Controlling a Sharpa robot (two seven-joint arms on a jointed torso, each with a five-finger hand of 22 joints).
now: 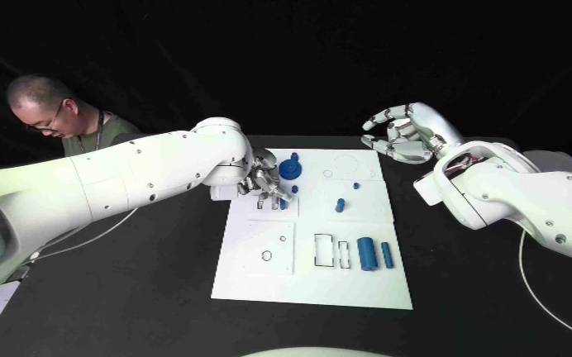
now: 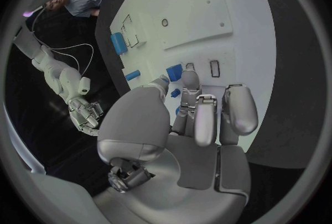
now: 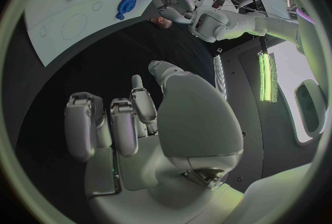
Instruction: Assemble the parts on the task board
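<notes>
The white task board (image 1: pixel 312 278) lies in the middle of the black table. My left hand (image 1: pixel 267 180) reaches down toward its far left part. In the left wrist view the thumb and a finger are still apart above a small blue part (image 2: pixel 174 72), by the rectangular slots. A blue gear-like part (image 1: pixel 293 165) stands just beyond the hand. Two small blue parts (image 1: pixel 340 205) lie mid-board. Two blue cylinders (image 1: pixel 367 254) lie near the front right. My right hand (image 1: pixel 405 134) hovers off the far right corner, fingers apart and holding nothing (image 3: pixel 118 124).
Outlined recesses (image 1: pixel 324 249) and small holes (image 1: pixel 266 255) mark the near half of the board. Bare black tabletop (image 1: pixel 131 291) lies on both sides of it. A person (image 1: pixel 54 121) sits beyond the far left corner, away from the parts.
</notes>
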